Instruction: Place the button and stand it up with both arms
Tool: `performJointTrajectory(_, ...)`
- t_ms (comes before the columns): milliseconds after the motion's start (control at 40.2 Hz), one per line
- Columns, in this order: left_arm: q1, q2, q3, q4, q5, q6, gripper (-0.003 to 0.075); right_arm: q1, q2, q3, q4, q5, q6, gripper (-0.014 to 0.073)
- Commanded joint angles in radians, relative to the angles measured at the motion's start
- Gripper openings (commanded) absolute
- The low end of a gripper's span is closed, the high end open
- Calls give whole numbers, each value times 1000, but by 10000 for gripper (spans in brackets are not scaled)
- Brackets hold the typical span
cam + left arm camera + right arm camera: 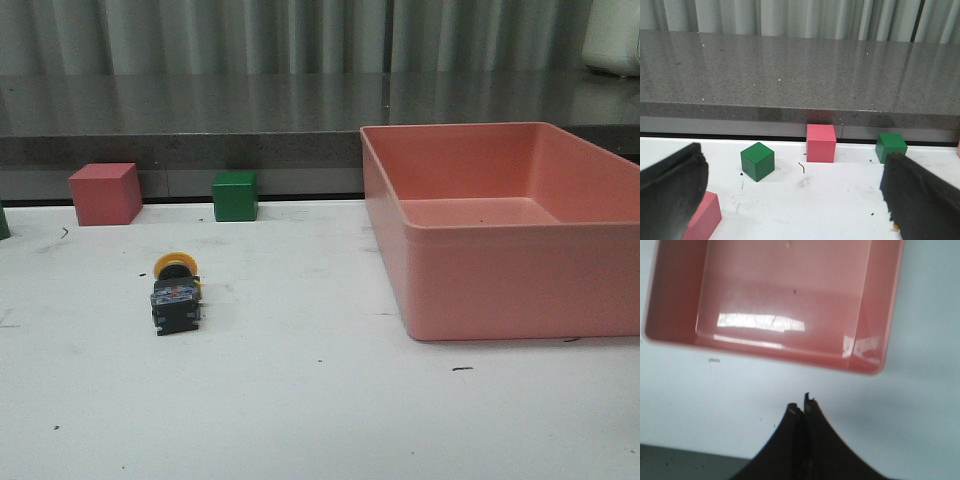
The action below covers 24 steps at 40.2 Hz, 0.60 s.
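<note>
The button (175, 292) lies on its side on the white table, left of centre. Its yellow cap points toward the back and its blue-and-black base block faces the front. Neither arm shows in the front view. In the left wrist view my left gripper (792, 156) is wide open and empty, high over the table and facing the cubes. The button is hidden there, apart from a tiny yellow-orange speck by one finger (920, 200). In the right wrist view my right gripper (802, 404) is shut and empty, above bare table beside the pink bin.
A large pink bin (480, 290) fills the right side and also shows in the right wrist view (670, 295). A pink cube (104, 193) and a green cube (235, 196) stand at the back left. The left wrist view shows another green cube (757, 161) and another pink cube (702, 216). A grey counter (200, 120) runs behind.
</note>
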<state>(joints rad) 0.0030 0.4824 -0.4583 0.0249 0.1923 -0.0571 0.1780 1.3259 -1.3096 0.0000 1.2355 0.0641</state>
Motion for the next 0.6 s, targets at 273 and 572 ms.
performJointTrajectory(273,-2,11,-38,-1,-78,-9,670,-5,-501,522,-8,-482,-14,-62)
performJointTrajectory(572,-2,11,-38,-1,-78,-9,670,-5,-916,843,-29,-797,-14,-62)
